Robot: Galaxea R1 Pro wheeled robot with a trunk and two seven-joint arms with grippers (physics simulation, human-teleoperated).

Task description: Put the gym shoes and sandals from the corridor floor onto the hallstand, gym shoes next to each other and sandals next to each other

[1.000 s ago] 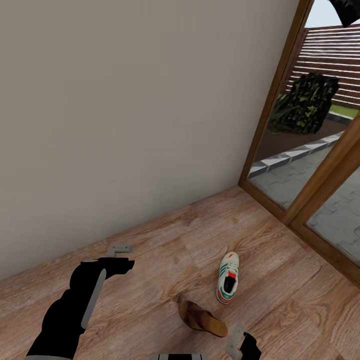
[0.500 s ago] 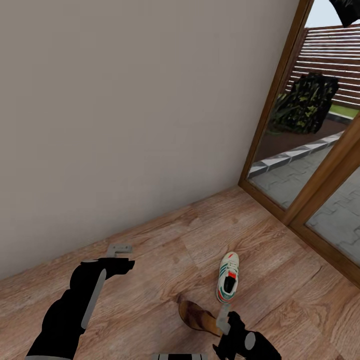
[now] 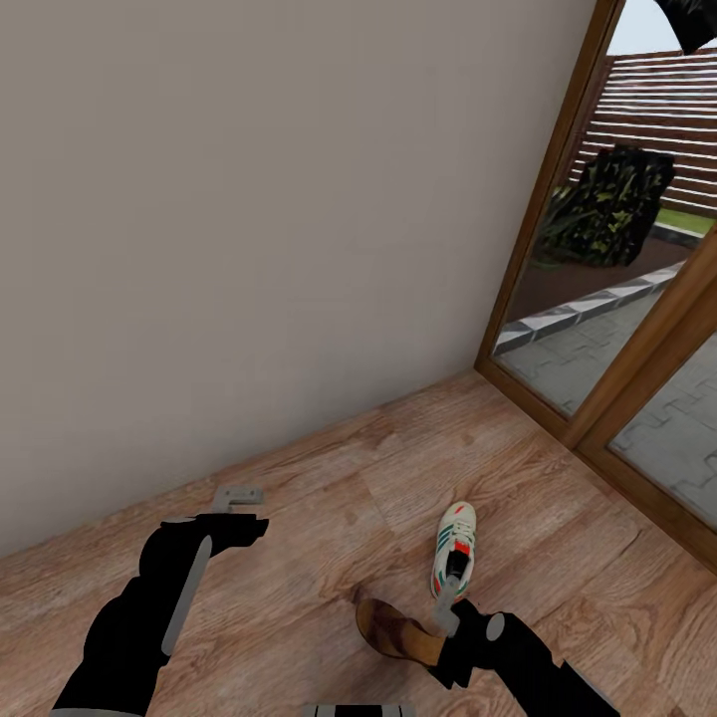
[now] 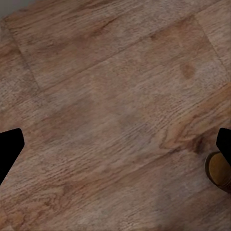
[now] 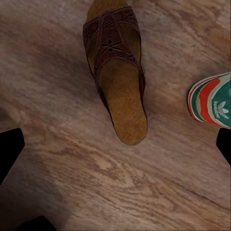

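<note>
Right wrist view: my right gripper point(image 5: 115, 144) open above sandal point(image 5: 115, 72); looks light, soft, grab by strap.

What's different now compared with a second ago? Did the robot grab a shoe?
The right gripper has swung in from the picture's bottom edge to above the sandal, jaws open, nothing grabbed. The sandal, gym shoe and left gripper haven't moved.
</note>
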